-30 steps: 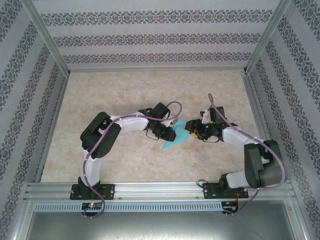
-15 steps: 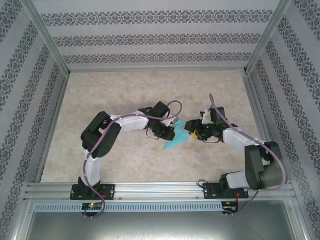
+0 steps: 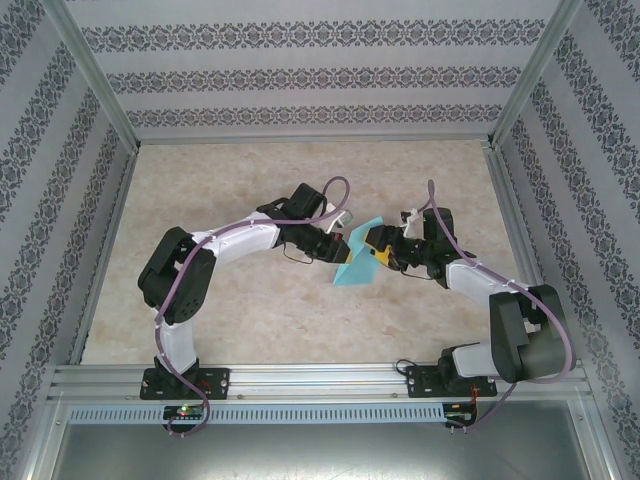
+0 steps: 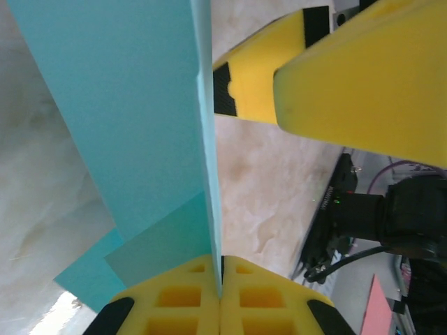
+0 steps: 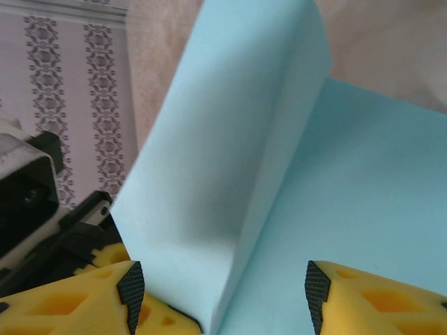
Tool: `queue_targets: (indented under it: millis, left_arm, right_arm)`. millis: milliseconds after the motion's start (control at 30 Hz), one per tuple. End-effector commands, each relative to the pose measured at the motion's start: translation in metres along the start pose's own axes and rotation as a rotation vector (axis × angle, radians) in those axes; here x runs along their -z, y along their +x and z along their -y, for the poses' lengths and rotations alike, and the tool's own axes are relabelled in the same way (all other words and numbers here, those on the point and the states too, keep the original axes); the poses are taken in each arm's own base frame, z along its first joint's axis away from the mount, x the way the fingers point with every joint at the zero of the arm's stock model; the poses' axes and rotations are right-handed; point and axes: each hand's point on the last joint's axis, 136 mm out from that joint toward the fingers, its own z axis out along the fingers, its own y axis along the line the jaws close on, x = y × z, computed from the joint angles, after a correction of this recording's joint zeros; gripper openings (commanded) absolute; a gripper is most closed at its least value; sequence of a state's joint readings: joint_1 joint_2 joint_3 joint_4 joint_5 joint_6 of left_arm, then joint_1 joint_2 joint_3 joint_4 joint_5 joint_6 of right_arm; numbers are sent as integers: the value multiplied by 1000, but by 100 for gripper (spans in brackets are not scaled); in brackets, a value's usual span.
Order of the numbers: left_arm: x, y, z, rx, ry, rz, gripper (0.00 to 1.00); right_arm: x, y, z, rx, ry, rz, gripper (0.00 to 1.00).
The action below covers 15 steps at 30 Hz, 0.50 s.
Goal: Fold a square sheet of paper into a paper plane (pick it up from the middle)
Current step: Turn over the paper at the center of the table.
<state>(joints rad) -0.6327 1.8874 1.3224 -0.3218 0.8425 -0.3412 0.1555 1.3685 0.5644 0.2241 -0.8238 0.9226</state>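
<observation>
Handover underway: left pincer (image 4: 220,296) newly clamped on folded turquoise paper plane (image 4: 133,105), right pincer (image 5: 223,289) spreading open, about to grip.

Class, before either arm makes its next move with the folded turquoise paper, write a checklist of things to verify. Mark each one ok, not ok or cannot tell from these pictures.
1. Left claw shut on the paper plane along its folded edge: ok.
2. Right claw open, with one finger on each side of a raised flap: ok.
3. Right claw's fingers free of the paper: cannot tell; the one by the flap sits very close.
4. Paper untorn, crease sharp: ok where visible.
5. Paper plane lifted off the table: cannot tell.
</observation>
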Motion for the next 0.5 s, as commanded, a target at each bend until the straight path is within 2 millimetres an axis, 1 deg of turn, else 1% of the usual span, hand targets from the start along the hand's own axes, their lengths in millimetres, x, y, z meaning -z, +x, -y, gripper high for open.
queue_targets:
  millis: [0, 100, 333, 467]
  left_arm:
    - [18, -20, 26, -39, 83, 60, 7]
    - [22, -24, 34, -50, 112, 80, 8]
    - [25, -27, 36, -50, 134, 93, 9]
    - [28, -29, 36, -44, 144, 109, 10]
  right_arm:
    - [-1, -3, -28, 28, -87, -5, 65]
    - [-2, -4, -30, 22, -99, -6, 65]
    - [-11, 1, -42, 11, -148, -32, 62]
    - [-10, 0, -47, 12, -171, -30, 59]
